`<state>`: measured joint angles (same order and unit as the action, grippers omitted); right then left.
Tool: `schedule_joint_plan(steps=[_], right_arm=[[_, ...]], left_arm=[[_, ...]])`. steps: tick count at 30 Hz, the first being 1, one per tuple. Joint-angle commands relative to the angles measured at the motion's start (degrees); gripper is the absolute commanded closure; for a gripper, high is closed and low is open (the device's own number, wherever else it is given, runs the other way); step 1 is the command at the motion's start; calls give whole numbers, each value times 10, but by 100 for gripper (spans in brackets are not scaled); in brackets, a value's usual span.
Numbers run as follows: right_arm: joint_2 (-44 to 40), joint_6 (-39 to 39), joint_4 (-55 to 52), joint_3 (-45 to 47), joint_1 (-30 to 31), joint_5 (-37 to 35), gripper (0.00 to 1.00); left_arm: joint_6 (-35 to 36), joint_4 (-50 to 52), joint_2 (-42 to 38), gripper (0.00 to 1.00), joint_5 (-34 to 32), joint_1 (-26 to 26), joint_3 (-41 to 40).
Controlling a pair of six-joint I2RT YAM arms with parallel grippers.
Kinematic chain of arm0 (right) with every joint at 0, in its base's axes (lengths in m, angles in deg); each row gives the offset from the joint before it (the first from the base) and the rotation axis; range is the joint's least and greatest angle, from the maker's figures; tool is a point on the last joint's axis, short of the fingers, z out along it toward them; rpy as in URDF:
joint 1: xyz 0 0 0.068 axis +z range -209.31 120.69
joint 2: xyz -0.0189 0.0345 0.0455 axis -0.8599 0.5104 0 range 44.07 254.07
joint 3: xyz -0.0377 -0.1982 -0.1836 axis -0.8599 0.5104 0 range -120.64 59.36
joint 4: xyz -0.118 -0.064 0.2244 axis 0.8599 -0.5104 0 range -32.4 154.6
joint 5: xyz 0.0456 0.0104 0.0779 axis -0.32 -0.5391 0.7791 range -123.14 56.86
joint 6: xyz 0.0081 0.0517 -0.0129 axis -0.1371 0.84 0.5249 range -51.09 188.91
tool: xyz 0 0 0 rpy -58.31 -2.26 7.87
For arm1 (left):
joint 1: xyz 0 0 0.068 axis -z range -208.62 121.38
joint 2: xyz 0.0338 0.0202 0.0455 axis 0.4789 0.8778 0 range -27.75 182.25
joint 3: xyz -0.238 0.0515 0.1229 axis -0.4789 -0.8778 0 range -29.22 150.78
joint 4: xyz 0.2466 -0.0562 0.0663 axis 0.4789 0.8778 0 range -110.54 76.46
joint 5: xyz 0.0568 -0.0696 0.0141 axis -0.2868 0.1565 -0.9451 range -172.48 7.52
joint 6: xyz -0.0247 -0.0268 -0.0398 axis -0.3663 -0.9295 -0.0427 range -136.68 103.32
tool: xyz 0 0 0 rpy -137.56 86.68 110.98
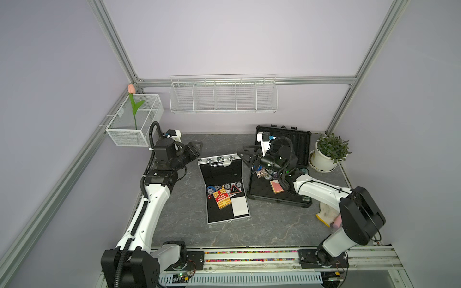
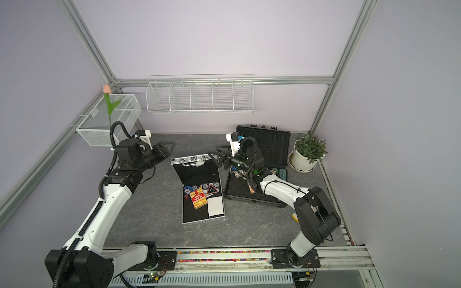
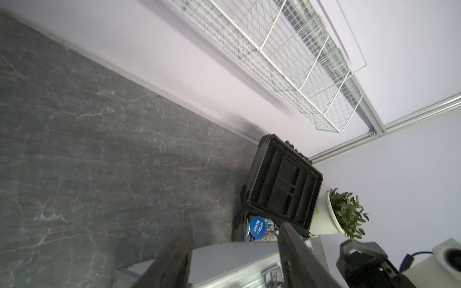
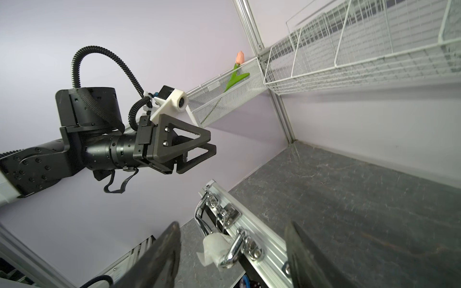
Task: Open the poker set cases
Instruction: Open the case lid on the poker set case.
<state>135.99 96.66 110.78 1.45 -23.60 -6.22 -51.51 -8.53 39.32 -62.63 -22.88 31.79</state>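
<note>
The silver poker set case (image 1: 228, 220) lies open mid-table. Its black-lined lid (image 2: 199, 172) stands up, handle on top, over chips and a red card box. The black case (image 1: 262, 189) is open to its right, with the lid (image 2: 272, 144) upright near the back wall. My left gripper (image 1: 198, 148) hovers open just left of the silver lid's top corner, and the lid's back (image 3: 232, 259) shows beyond its fingers. My right gripper (image 1: 240, 154) is open at the lid's right corner. The handle and latch edge (image 4: 262, 239) sit between its spread fingers, untouched.
A potted plant (image 1: 329, 152) stands at the back right beside the black case. A wire shelf (image 1: 222, 97) hangs on the back wall and a mesh basket with a tulip (image 1: 134, 119) on the left. A yellow-white cloth (image 1: 326, 212) lies under the right arm.
</note>
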Motion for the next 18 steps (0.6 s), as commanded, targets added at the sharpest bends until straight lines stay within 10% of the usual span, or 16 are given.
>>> schedule_joint_plan(steps=[1, 18], right_arm=[[0, -52, 20, -19, -2, 6, 32], [111, -43, -174, -241, -16, -169, 32]], left_arm=[[7, -79, -2, 42, -41, 2, -19], [109, -127, -1, 28, -245, 10, 20]])
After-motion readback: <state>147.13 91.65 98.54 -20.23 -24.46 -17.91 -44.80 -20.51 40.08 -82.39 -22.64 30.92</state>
